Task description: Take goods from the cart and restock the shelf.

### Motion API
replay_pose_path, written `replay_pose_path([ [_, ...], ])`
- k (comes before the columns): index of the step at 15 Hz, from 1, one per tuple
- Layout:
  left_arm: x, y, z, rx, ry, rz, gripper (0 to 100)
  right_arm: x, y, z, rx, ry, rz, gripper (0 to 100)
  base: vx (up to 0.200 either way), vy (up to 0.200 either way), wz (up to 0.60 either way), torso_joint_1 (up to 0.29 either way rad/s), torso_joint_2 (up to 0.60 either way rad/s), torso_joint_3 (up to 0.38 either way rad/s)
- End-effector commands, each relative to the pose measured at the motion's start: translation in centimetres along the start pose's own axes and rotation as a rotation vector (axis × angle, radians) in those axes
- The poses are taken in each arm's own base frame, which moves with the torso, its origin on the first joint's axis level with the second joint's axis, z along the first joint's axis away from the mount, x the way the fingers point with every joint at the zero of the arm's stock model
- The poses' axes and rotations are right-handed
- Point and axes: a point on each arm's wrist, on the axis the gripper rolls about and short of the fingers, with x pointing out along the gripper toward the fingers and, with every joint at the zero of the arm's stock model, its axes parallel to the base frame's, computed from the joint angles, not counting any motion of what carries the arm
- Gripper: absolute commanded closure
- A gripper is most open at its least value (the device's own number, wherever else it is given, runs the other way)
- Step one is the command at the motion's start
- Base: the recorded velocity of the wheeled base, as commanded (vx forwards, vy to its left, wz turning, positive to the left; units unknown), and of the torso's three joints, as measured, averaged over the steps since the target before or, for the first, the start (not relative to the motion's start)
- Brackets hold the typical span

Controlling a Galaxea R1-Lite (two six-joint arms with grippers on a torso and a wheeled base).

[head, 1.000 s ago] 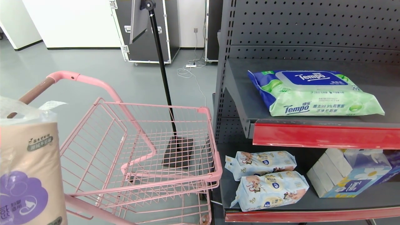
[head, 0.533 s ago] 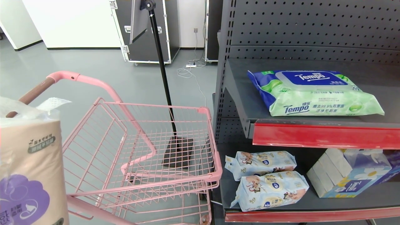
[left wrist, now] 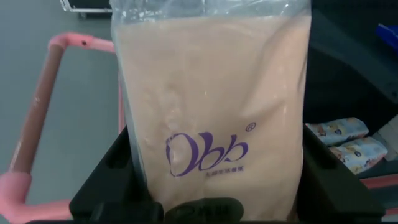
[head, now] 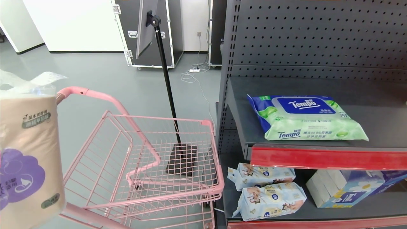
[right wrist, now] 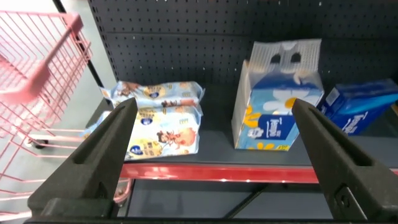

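- Head view: whole pic shifted vs 1 s ago, w/ shelf point(head: 375, 108) and cart point(head: 210, 187) lower in frame. Camera move, so not counted as goods moving.
- Measured against cart handle point(head: 79, 91) instead: toilet-roll pack point(head: 27, 152) higher than 1 s ago. Top formerly well below handle, now abt level w/ it. Read as a slight further lift by L arm.
- L gripper point(left wrist: 211, 155): fingers point(left wrist: 106, 180) pinching toilet-roll pack point(left wrist: 211, 112) from both sides, pack upright and filling the gap.
- Pack position now: in the air at robot's far L, near cart's handle end, well apart from shelf.
- R gripper point(right wrist: 212, 106): fingers point(right wrist: 93, 168) spread, nothing between. Hangs in front of lower tier, facing small tissue packs point(right wrist: 161, 124) and tissue bundle point(right wrist: 277, 99).
- Upper tier: wet-wipes pack point(head: 305, 117) lying flat, bare board behind and beside it. Lower tier: small tissue packs point(head: 270, 197), tissue bundle point(head: 337, 187) just beside.
- Meaning for task, prob.: pick done, carry to shelf next. Needs a swing to robot's R, over cart's rim.
- Risks, by guess: bulky soft pack snagging on cart wire or red shelf lip point(head: 318, 157), or sagging in the grip. Upper tier looks the roomier spot.
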Motion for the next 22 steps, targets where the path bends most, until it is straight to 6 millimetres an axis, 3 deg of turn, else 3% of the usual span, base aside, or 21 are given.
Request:
replay_pose_path([
  [1, 1.3, 0.9, 0.2, -0.018, 0.021, -0.039, 100, 0.0, 0.0, 0.0, 0.000, 0.001, 0.000, 0, 0.000, 0.000, 0.00, 0.159, -0.53, -0.359],
  [8, 2.5, 1.5, 2.5, -0.004, -0.027, -0.084, 100, 0.0, 0.0, 0.0, 0.001, 0.001, 0.001, 0, 0.000, 0.000, 0.00, 0.208, -0.58, -0.371],
  [15, 2.6, 1.6, 2.5, -0.006, -0.025, -0.054, 100, 0.0, 0.0, 0.0, 0.003, 0.001, 0.000, 0, 0.000, 0.000, 0.00, 0.163, -0.41, -0.242],
  [22, 2.9, 1.8, 2.6, -0.011, -0.021, -0.058, 100, 0.0, 0.0, 0.0, 0.003, 0.001, 0.001, 0, 0.000, 0.000, 0.00, 0.013, -0.03, -0.017],
])
